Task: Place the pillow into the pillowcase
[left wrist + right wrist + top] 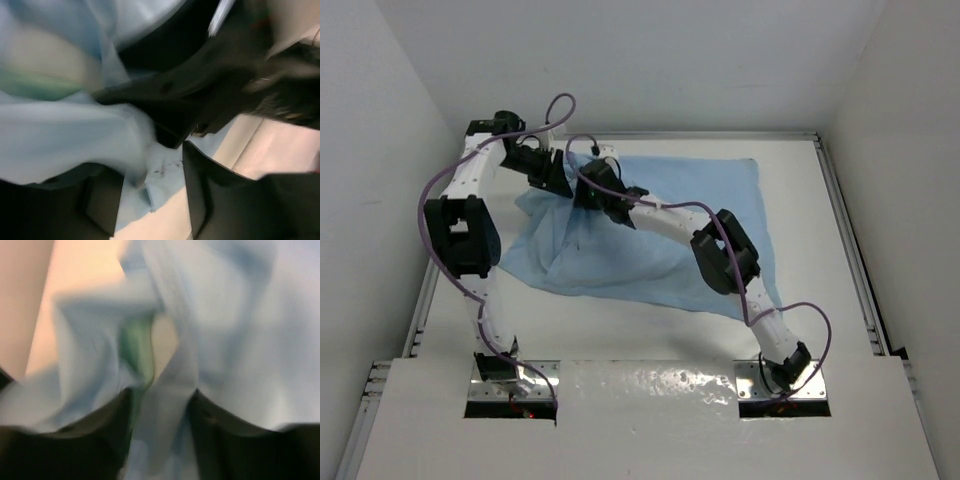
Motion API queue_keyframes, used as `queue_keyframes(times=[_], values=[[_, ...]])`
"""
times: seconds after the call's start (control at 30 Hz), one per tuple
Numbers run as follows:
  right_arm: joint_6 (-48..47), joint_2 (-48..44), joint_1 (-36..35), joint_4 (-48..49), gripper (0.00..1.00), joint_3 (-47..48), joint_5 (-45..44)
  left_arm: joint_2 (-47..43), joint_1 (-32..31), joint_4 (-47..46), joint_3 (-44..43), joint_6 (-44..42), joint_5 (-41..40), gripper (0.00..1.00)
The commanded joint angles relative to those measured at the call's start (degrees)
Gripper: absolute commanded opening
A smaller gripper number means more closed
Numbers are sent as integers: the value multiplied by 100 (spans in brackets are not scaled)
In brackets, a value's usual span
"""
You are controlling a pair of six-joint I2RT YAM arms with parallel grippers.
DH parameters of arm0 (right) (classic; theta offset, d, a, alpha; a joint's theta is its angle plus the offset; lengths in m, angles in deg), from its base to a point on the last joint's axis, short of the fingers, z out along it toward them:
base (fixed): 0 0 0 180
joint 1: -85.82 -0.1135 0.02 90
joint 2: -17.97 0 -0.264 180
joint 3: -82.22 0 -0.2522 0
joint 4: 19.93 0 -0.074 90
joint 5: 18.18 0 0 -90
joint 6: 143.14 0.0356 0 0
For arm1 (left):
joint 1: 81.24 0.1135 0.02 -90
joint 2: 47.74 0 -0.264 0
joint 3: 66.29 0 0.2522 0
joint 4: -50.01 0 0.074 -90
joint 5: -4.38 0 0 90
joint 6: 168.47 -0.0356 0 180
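Two grippers meet at the far-left part of the pillowcase (660, 250), which lies spread light-blue side up on the table (840, 300), rumpled at its left. Your left gripper (552, 178): jaws narrowly apart, cloth draped beside one finger. Your right gripper (592, 192): a fold runs between the fingers — too blurred to tell you whether it is pinched.
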Motion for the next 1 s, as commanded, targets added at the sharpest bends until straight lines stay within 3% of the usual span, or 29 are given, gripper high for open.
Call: queue_keyframes(times=[0.0, 0.03, 0.07, 0.1, 0.13, 0.17, 0.3, 0.4, 0.43, 0.47, 0.5, 0.53, 0.57, 0.6, 0.63, 0.67, 0.7, 0.73, 0.8, 0.97], values=[[-135, 366, 523, -253, 53, 1698, 56, 223, 22, 259, -563, -39, -7, 48], [-285, 410, 602, -437, 76, 1825, 544, 215, 49, 347, -948, -75, -69, 55], [-695, 315, 673, -474, 87, 1826, 749, 171, 145, 443, -1108, -92, -209, 69], [-986, 149, 665, -492, 98, 1565, 865, 110, 224, 471, -1223, -110, -306, 76], [-1285, -340, 621, -474, 99, 1310, 996, -30, 434, 462, -1329, -93, -411, 96], [-1558, -641, 586, -492, 99, 1029, 989, -127, 566, 445, -1321, -92, -526, 100], [-2350, -2275, 577, -790, 99, -822, 323, -427, 1252, 374, -761, -206, -1429, 100], [-2650, -3462, 682, -1884, 98, -1687, -232, -690, 1481, 322, 98, -549, -2318, 100], [-2659, -3743, 761, -2150, 86, -1924, -259, -934, 1534, 174, 390, -715, -2415, 92], [-2520, -4321, 970, -2414, 37, -2170, -303, -1085, 1604, 94, 706, -795, -2617, 82], [-2388, -4631, 1085, -2825, 12, -2773, -547, -1365, 1605, -20, 1344, -848, -2801, 69], [-2247, -4930, 1226, -2995, 1, -3145, -645, -1489, 1605, -282, 1655, -866, -2951, 51], [-2028, -5533, 1566, -3144, 0, -3862, -655, -1604, 1605, -433, 2294, -857, -3327, 49], [-1878, -5800, 1753, -3442, 7, -4200, -637, -1744, 1596, -600, 2605, -805, -3522, 50], [-1564, -6055, 2216, -3593, 48, -4873, -585, -1754, 1596, -775, 2825, -717, -3820, 65], [-1413, -6310, 2438, -3733, 48, -4880, -541, -1728, 1605, -856, 3036, -664, -3918, 73], [-1315, -6756, 2631, -3909, 76, -5489, -480, -1693, 1605, -943, 3378, -585, -3972, 79], [-1219, -6970, 2955, -3937, 84, -5800, -479, -1693, 1605, -1205, 3520, -559, -3998, 87], [-1104, -7505, 3212, -3780, 95, -6600, -418, -1789, 1605, -1584, 3925, -488, -3946, 92], [-691, -7772, 3819, -3392, 99, -7770, -400, -1719, 1596, -2236, 4198, -339, -3506, 98]])
